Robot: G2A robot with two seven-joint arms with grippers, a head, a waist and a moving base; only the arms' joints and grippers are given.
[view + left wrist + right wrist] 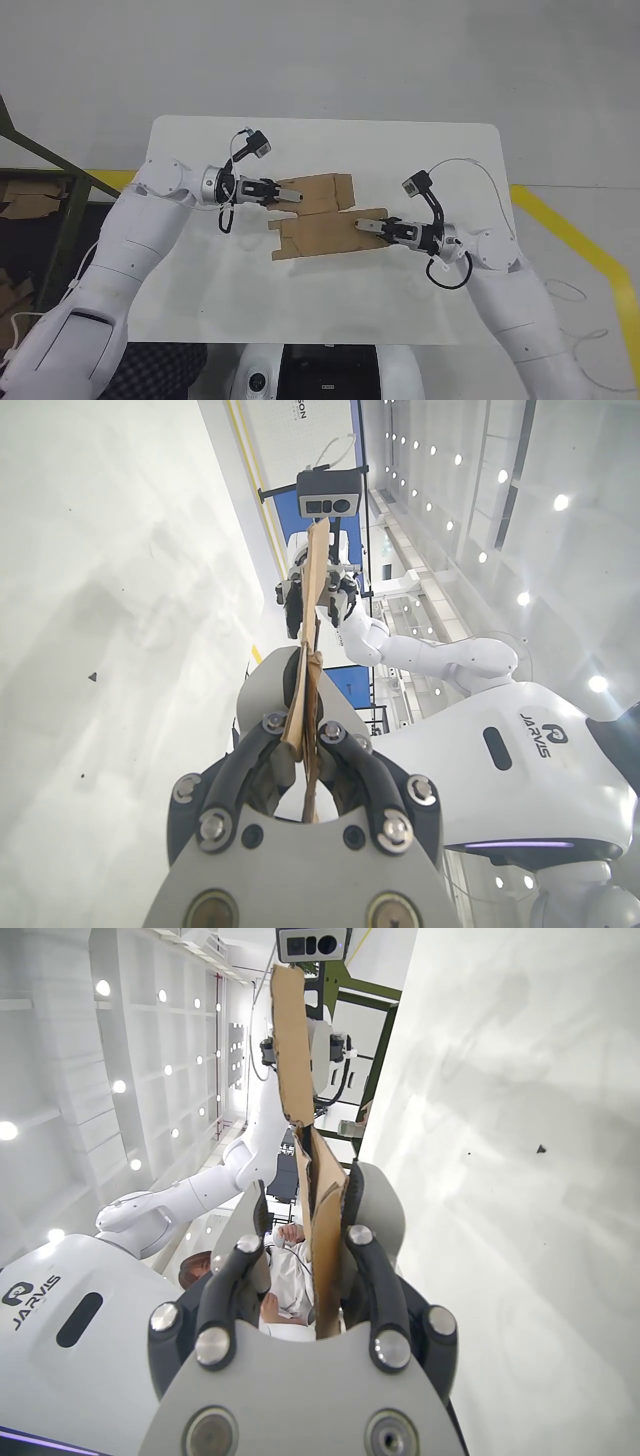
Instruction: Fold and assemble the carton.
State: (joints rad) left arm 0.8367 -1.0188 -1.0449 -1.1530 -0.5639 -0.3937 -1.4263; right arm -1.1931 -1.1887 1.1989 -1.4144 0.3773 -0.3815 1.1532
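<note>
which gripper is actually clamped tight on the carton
The left gripper: its jaws pinch the carton from both sides. The right gripper has the carton between its jaws too, but only one jaw touches it; the other stands clear.

Carton (320, 215): brown corrugated cardboard, matt, fibrous, ragged at its cut edges.
Worktop (330, 300): white, smooth, low sheen.
My left end effector (303, 665) and my right end effector (307, 1183), alike: satin grey metal-look base plate, bright polished screw heads and black semi-gloss plastic links. Their fingers (380, 1213) have pale grey, smooth shells, faced with dark ribbed, rubbery-looking pads.
</note>
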